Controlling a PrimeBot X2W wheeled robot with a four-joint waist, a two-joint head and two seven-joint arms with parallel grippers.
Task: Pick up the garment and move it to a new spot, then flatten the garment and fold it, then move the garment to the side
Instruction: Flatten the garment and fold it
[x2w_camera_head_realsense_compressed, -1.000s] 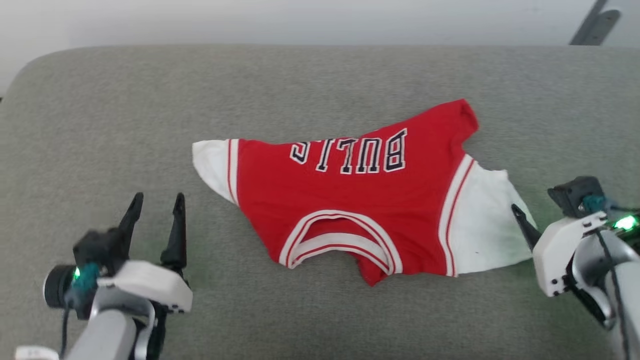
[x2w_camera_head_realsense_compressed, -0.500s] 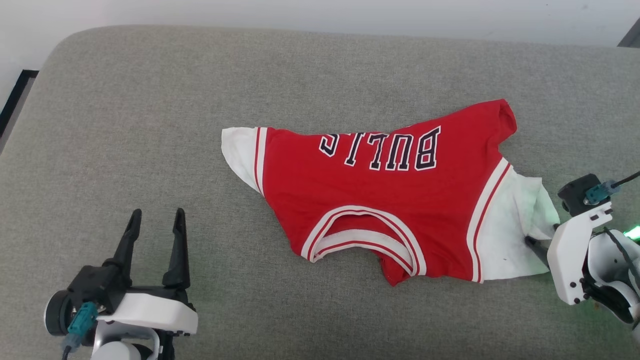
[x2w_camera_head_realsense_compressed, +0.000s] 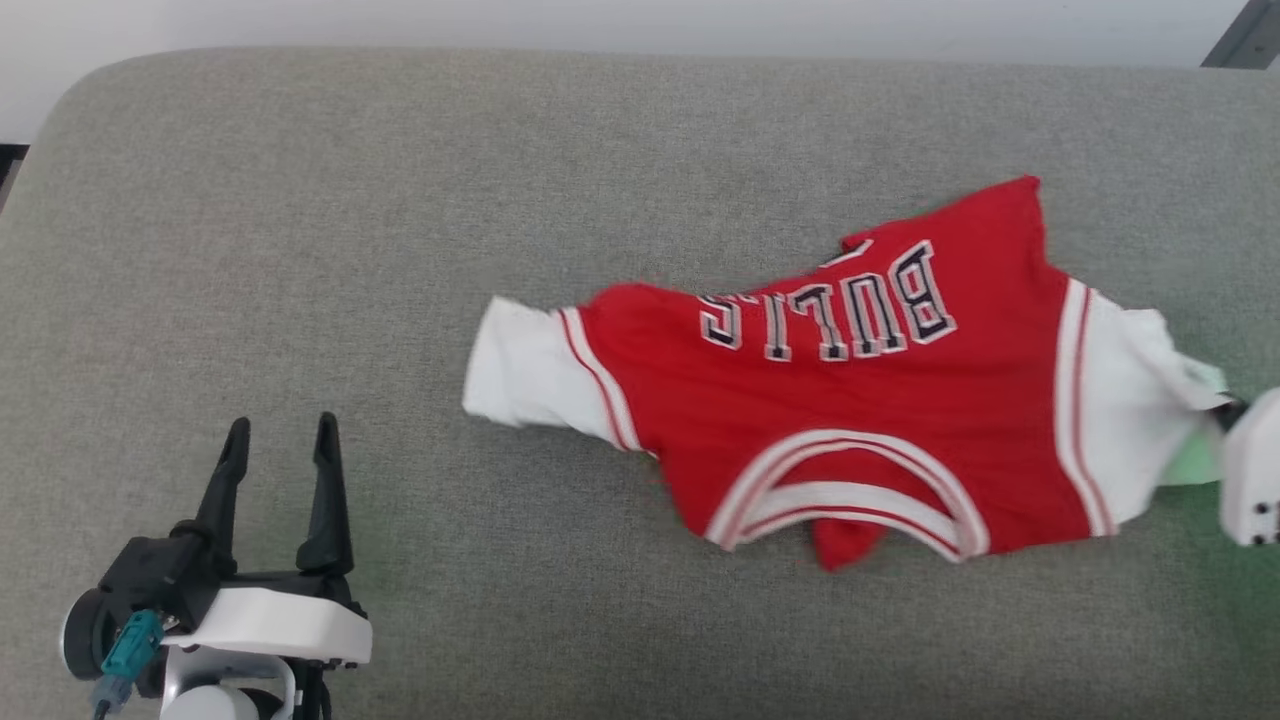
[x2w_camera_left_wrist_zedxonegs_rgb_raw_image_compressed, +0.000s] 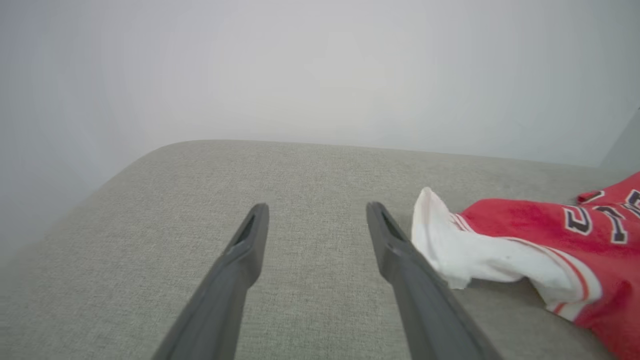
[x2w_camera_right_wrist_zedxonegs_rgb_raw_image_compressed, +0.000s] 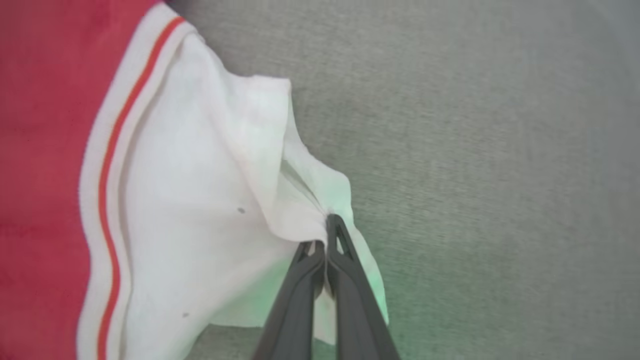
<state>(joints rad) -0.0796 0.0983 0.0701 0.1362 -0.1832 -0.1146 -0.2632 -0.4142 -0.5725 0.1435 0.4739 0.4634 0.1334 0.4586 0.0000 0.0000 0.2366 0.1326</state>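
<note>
Pick-up step: right claw (x2w_camera_right_wrist_zedxonegs_rgb_raw_image_compressed: 326, 235) pinched shut on white sleeve (x2w_camera_right_wrist_zedxonegs_rgb_raw_image_compressed: 200, 200) of garment (x2w_camera_head_realsense_compressed: 850, 400). Left claw (x2w_camera_head_realsense_compressed: 280, 425) open, empty, apart. Next: lift, carry across cushion (x2w_camera_head_realsense_compressed: 300, 200); one-corner grip could slip.

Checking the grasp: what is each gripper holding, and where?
The right gripper pinches the jersey by its white sleeve edge; the left gripper holds nothing.

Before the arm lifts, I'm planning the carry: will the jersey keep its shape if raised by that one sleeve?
Likely not: the garment bunches into soft folds where the right gripper is shut on its white sleeve, so the rest should hang limp. It looks thin and light, so one pinch probably carries it. Dragged over the woven cushion, it may wrinkle.
</note>
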